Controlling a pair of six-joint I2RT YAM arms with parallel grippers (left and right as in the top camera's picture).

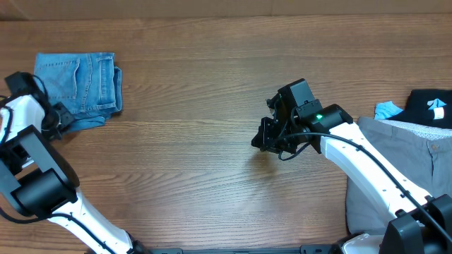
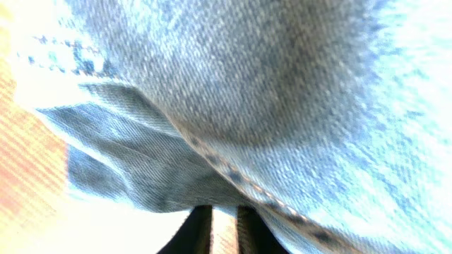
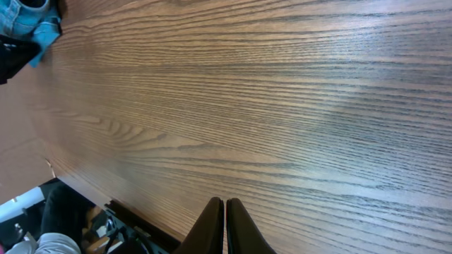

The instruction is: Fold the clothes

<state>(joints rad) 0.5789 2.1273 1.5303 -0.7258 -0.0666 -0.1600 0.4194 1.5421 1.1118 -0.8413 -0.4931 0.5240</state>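
The clothes, light-blue denim jeans [image 1: 78, 81], lie folded into a compact stack at the table's far left. My left gripper [image 1: 59, 115] sits at the stack's lower left corner. In the left wrist view denim [image 2: 268, 92] fills the frame and its lower edge lies by the bare tips of the left gripper [image 2: 224, 212]. Its jaws stand a narrow gap apart, with bare wood showing between them. My right gripper [image 1: 263, 141] hovers over the middle of the table. In the right wrist view it [image 3: 224, 206] is shut on nothing, and the jeans [image 3: 25, 17] show at the top left.
Grey trousers [image 1: 402, 162] lie in a heap at the right edge, under my right arm. A black top [image 1: 431, 106] and a small light-blue piece [image 1: 387, 109] sit behind them. The wooden table [image 1: 198, 155] stretches between the two arms.
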